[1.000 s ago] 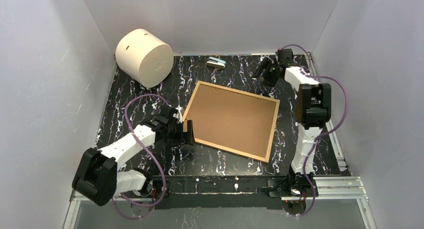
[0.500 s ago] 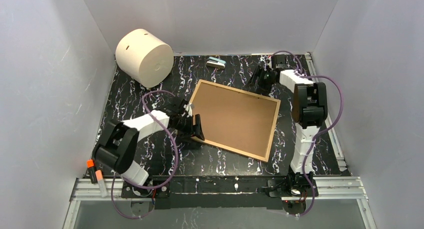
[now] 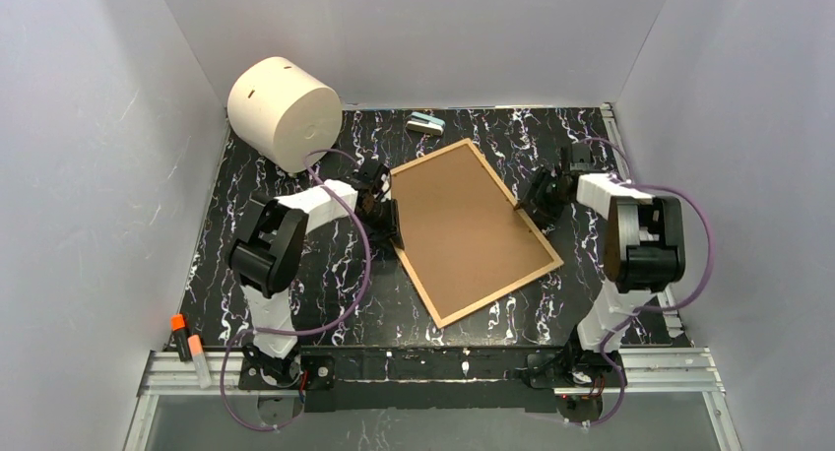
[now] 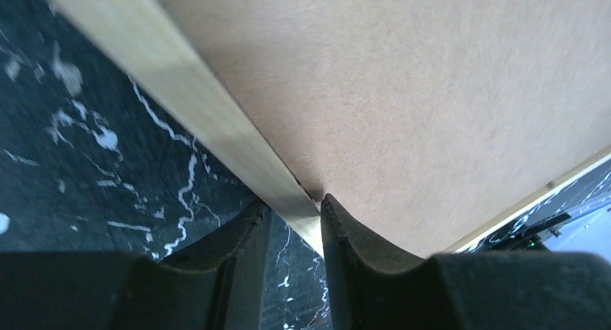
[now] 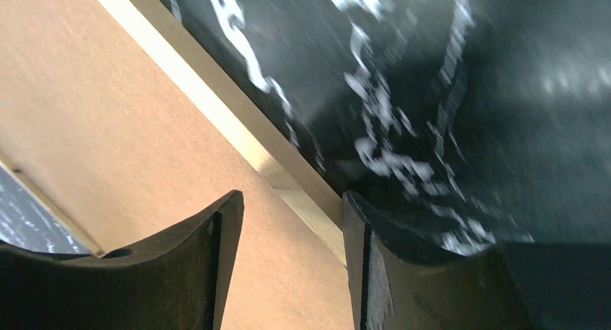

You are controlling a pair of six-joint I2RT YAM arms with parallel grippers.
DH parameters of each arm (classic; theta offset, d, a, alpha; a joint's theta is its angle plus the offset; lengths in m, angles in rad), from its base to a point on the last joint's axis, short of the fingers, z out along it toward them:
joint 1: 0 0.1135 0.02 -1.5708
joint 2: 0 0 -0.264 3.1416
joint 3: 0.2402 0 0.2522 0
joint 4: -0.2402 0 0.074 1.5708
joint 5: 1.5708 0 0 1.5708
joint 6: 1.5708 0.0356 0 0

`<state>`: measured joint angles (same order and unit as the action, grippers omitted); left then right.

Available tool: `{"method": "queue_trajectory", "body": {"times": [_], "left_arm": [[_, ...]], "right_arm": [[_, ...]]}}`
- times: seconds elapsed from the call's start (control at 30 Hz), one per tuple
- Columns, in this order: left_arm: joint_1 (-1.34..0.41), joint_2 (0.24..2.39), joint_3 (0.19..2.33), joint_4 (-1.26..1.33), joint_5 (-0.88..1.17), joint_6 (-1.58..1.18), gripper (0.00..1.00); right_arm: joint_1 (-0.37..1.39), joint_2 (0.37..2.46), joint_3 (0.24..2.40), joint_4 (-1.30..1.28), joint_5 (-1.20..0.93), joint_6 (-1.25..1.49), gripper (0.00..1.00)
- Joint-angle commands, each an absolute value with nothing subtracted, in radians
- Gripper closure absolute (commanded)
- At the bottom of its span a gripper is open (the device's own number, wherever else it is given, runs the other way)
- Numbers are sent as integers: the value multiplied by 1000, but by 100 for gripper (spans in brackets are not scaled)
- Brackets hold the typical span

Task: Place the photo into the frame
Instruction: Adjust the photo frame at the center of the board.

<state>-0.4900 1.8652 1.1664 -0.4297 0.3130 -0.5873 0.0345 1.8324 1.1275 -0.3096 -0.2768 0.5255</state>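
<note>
Cream cylinder point(image 3: 284, 111) and small stapler point(image 3: 426, 124) lie beyond the frame point(image 3: 473, 229).
</note>
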Motion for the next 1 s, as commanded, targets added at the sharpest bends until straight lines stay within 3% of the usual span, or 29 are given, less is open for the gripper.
{"method": "queue_trajectory", "body": {"times": [0.0,0.3,0.5,0.57,0.77,0.97], "left_arm": [[-502,1964,1240,-312,264,-560,73],[-498,1919,1152,-307,253,-542,74],[-417,1788,1087,-311,280,-579,50],[-394,1738,1058,-303,318,-581,46],[-384,1648,952,-276,405,-574,45],[-382,1637,827,-180,540,-607,54]], "right_arm": [[75,1665,978,-418,-373,641,44],[75,1435,826,-459,-334,694,47],[78,1410,1005,-576,-130,691,29],[81,1419,1036,-555,-139,689,28],[255,1491,1046,-295,-377,737,35],[508,1670,1111,-24,-503,848,52]]}}
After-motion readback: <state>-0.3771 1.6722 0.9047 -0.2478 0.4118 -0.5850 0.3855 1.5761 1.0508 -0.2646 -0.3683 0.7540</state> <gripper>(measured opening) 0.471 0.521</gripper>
